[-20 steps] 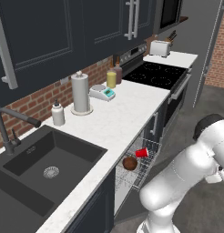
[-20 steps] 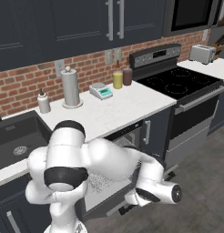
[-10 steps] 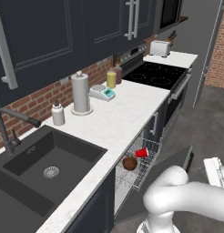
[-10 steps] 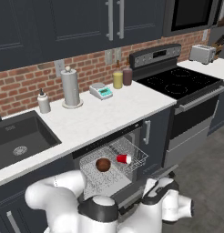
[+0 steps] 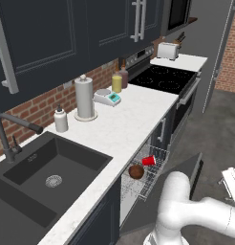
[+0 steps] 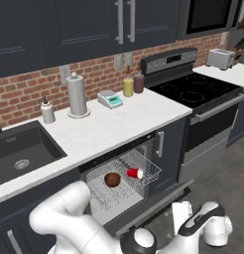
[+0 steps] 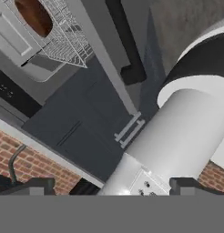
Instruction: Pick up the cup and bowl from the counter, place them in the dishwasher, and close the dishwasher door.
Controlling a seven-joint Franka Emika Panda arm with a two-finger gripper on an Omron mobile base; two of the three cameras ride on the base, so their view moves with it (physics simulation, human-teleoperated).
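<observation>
The end effector (image 7: 112, 186) hangs low beside the dishwasher door (image 5: 186, 179), its two dark fingertips (image 7: 38, 185) spread as wide as they go, holding and touching nothing. In the hand view it looks along the dark cabinet fronts at a tilt, with the bowl (image 7: 35, 16) in the wire rack (image 7: 68, 36) at the upper left. The rack stands pulled out under the counter (image 5: 124, 129) edge; the dark brown bowl (image 6: 112, 179) and the red cup (image 6: 135, 173) lie in it, the cup on its side just beside the bowl. The dishwasher door is partly raised, tilted between the floor and the rack. Open grey floor (image 5: 219, 119) spreads in front of the stove (image 6: 193, 94), to the right of the door.
</observation>
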